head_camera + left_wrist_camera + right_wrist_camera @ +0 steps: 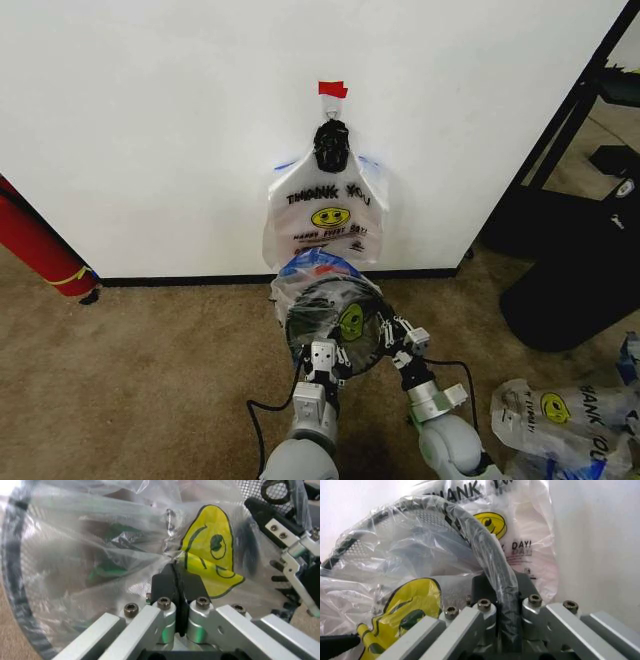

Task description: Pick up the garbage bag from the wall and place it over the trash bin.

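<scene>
Now my left hand (176,578) pinches the garbage bag (125,551) inside the trash bin (335,322); my right hand (502,588) seems clamped on its bag-covered rim

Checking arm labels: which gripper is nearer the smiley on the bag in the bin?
Left. The left gripper pinches plastic beside the smiley; the right gripper clamps the trash bin rim.

We see tan carpet (150,380), a red cylinder (35,245) leaning far left of the spare bags (560,415), black furniture (575,250) just behind those bags.
</scene>
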You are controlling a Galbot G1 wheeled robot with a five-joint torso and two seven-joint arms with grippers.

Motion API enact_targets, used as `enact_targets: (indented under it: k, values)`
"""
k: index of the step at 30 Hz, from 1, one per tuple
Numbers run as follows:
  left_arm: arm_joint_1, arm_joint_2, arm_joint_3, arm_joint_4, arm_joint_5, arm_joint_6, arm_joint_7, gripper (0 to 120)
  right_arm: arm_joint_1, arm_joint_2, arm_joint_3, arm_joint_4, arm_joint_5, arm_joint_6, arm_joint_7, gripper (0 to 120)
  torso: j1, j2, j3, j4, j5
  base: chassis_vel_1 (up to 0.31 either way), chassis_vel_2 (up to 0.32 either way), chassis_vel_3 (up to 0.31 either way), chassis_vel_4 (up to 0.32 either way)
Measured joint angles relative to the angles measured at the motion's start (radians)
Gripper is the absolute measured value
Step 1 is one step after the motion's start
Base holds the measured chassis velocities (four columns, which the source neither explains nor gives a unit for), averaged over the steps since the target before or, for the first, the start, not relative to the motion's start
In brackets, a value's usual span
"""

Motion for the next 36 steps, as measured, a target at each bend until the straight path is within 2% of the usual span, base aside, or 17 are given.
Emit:
enact_targets:
  k: [5, 6, 10, 16, 19, 24, 29, 33, 36]
  values:
    - [-0.041, 0.08, 0.003, -0.008, -0.026, -0.002, 0.071, 0, 0.017, 0.006, -0.006, -0.011, 0.001, 0.001, 0.019, 0, 0.0, 0.0, 0.0, 0.0, -0.0002, 0.0, 0.0, 0.0, 0.0]
    - [-0.041, 0.08, 0.003, -0.008, -0.026, -0.002, 0.071, 0, 0.017, 0.006, -0.006, -0.011, 0.001, 0.001, 0.019, 0, 0.0, 0.0, 0.0, 0.0, -0.0002, 0.0, 0.0, 0.0, 0.0]
    - [-0.097, 0.155, 0.0, -0.005, -0.026, 0.0, 0.122, 0, 0.023, 0.018, -0.027, -0.01, 0.002, -0.006, 0.066, 0, 0.0, 0.0, 0.0, 0.0002, -0.0002, 0.0, 0.0, 0.0, 0.0]
    - [-0.19, 0.202, 0.014, 0.008, -0.065, 0.053, 0.101, 0, 0.032, 0.02, -0.049, 0.004, 0.0, -0.021, 0.1, 0, 0.0, 0.0, 0.0, 0.0, -0.0003, 0.0, 0.0, 0.0, 0.0]
    - [-0.243, 0.222, 0.034, 0.015, -0.103, 0.113, 0.066, 0, 0.037, 0.018, -0.061, 0.014, -0.005, -0.025, 0.101, 0, 0.0, 0.0, 0.0, 0.0, -0.0002, 0.0, 0.0, 0.0, 0.0]
    - [-0.271, 0.223, 0.054, 0.033, -0.121, 0.155, 0.036, 0, 0.037, 0.018, -0.068, 0.02, -0.021, -0.021, 0.085, 0, 0.0, 0.0, 0.0, 0.0001, -0.0003, 0.0, 0.0, 0.0, 0.0]
    - [-0.345, 0.167, 0.096, 0.12, -0.124, 0.219, -0.047, 0, 0.022, 0.026, -0.086, 0.017, -0.059, 0.008, 0.034, 0, 0.0, 0.0, 0.0, 0.0, -0.0001, 0.0, 0.0, 0.0, 0.0]
    - [-0.376, 0.147, 0.1, 0.167, -0.129, 0.231, -0.066, 0, 0.014, 0.028, -0.094, 0.027, -0.057, 0.011, 0.019, 0, 0.0, 0.0, 0.0, 0.0, -0.0001, 0.0, 0.0, 0.0, 0.0]
    - [-0.408, 0.125, 0.1, 0.236, -0.128, 0.232, -0.081, 0, 0.002, 0.029, -0.098, 0.045, -0.048, 0.016, -0.004, 0, 0.0, 0.0, 0.0, 0.0, -0.0001, 0.0, 0.0, 0.0, 0.0]
